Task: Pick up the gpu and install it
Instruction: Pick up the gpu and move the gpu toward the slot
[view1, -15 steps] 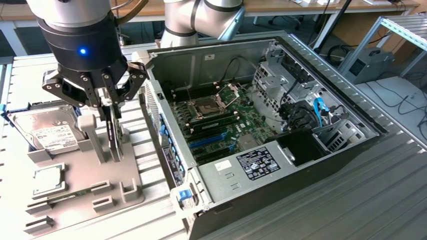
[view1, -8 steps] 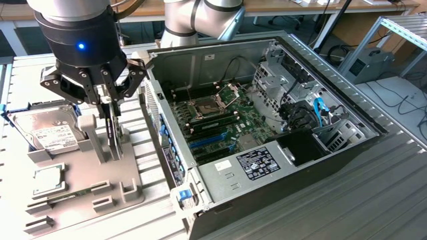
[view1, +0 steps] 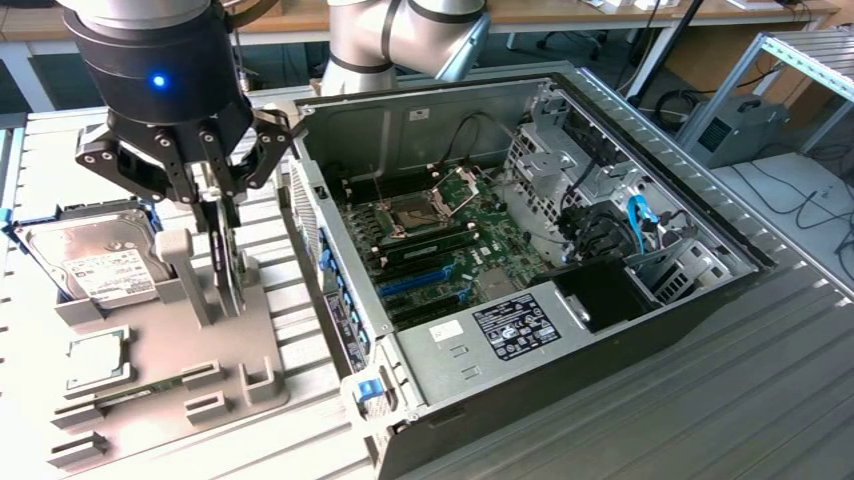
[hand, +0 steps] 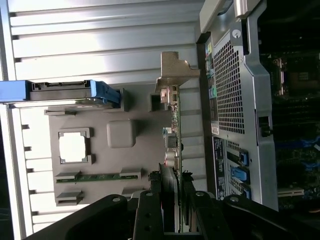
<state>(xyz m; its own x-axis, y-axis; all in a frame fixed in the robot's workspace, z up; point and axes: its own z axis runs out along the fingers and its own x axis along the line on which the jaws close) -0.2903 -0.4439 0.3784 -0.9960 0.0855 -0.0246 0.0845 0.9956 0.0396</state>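
The gpu is a thin dark card standing on edge in a slot of the grey fixture tray, at the exterior view's left. In the wrist view the gpu shows edge-on, its silver bracket at the end far from the fingers. My gripper hangs straight above the tray. Its jaws are closed on the card's two faces. In the wrist view the gripper has a black finger on each side of the card's near end.
An open computer case lies at the exterior view's right, with its motherboard and blue slots exposed. The tray also holds a silver hard drive, a processor chip and a memory stick. The case wall stands close beside the card.
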